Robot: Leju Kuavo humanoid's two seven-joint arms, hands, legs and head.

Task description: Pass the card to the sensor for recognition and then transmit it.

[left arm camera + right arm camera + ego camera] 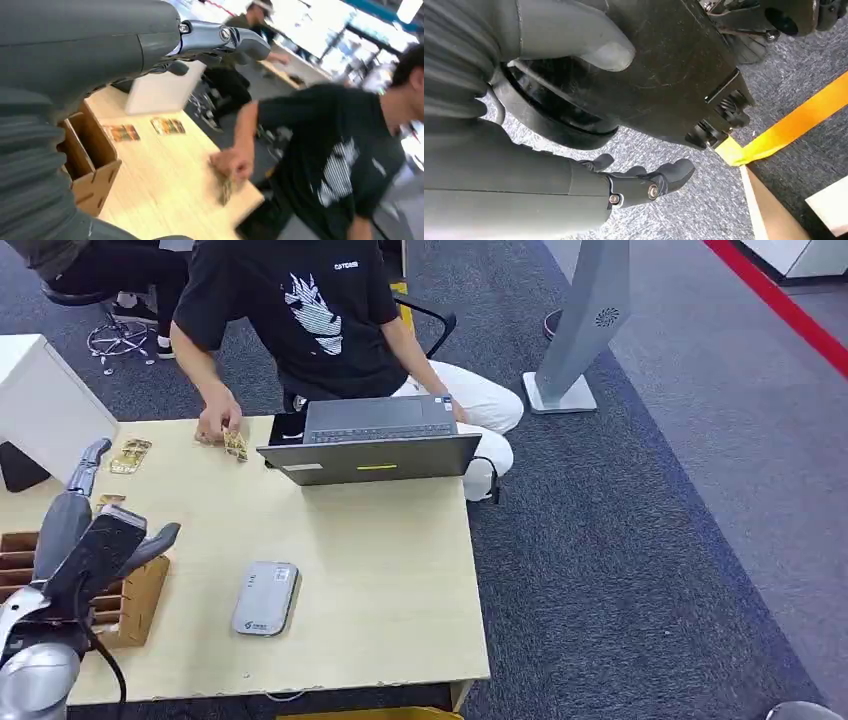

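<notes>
While the left hand (100, 540) hovers open and empty, the nearest card (131, 456) lies just beyond it, probably lengthwise toward the far right.

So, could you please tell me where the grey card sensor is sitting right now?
In the head view, the grey sensor lies flat on the table near its front edge, right of the cardboard organiser and in front of the laptop.
</notes>
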